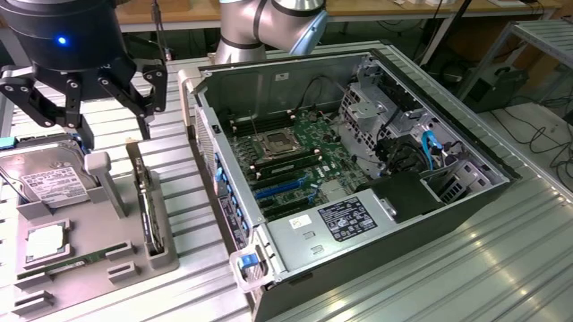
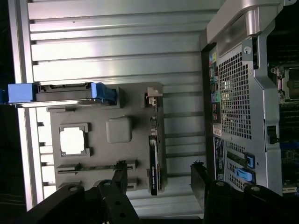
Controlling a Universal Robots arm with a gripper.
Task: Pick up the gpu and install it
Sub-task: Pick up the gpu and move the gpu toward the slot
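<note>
My end effector (image 1: 107,126) hangs wide open and empty over the gray tray (image 1: 112,225). The gpu (image 1: 147,201) stands on edge along the tray's side on the exterior view's right. The hard drive (image 1: 49,178) lies left of it, and the open computer case (image 1: 268,87) is right.

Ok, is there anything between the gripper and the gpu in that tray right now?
Nothing visible. The open gripper hangs in open air above the gray tray. The gpu stands on edge in its slot, on the tray's side nearer the computer case, with its top edge uncovered.
</note>
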